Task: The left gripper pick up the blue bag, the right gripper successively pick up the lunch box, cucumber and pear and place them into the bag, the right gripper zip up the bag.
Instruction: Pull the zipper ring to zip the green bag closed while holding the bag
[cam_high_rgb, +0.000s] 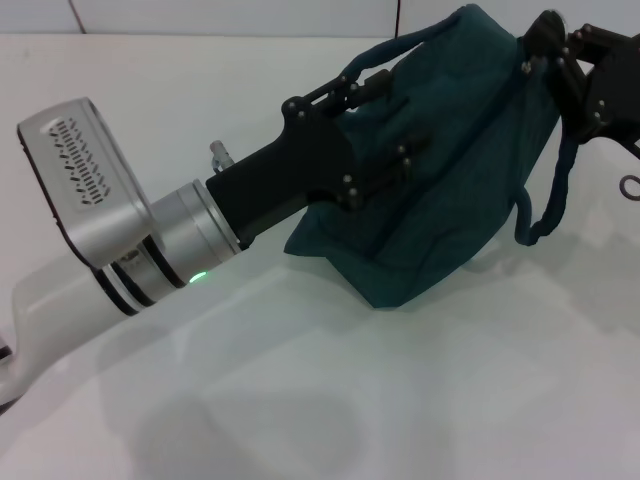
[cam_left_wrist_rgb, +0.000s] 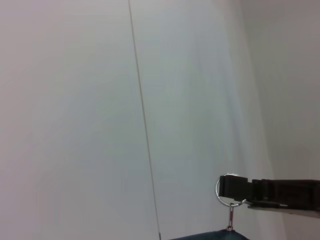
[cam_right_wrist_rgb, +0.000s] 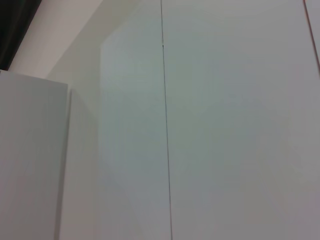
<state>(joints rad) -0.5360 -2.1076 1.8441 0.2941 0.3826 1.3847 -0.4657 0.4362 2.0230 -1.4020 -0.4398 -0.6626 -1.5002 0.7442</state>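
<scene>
The white table (cam_high_rgb: 300, 400) lies under both arms. The blue bag (cam_high_rgb: 450, 170) hangs lifted between the 2 grippers. The left gripper (cam_high_rgb: 385, 125) is part open at the bag's near top edge. The right gripper (cam_high_rgb: 560, 60) sits at the bag's far upper corner; it grips the bag. A strap (cam_high_rgb: 545, 200) dangles below it.

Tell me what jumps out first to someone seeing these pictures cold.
The blue bag dominates the head view, lifted off the white table and sagging between both arms. The left gripper reaches in from the lower left and is part open at the bag's near side, while the right gripper sits at the bag's top right corner, beside the dangling strap. In the left wrist view, a metal ring on the right gripper's black fingertips hangs above the bag's edge.
</scene>
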